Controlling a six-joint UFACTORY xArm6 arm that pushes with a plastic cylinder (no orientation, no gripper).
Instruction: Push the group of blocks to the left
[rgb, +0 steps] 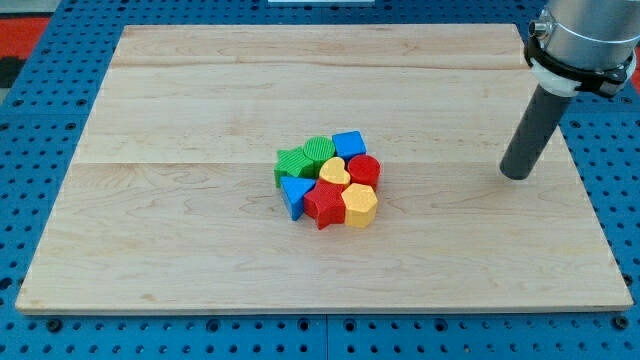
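Note:
A tight cluster of blocks sits near the middle of the wooden board (200, 250). It holds a green star-like block (291, 163), a green round block (320, 153), a blue cube (349, 144), a red cylinder (364, 170), a yellow heart (334, 172), a blue triangle (295, 192), a red star (324, 204) and a yellow hexagon (359, 205). My tip (515, 173) rests on the board at the view's right, well apart from the cluster, roughly level with the red cylinder.
The board lies on a blue perforated table (40, 60). The arm's grey metal body (585, 35) hangs over the board's top right corner.

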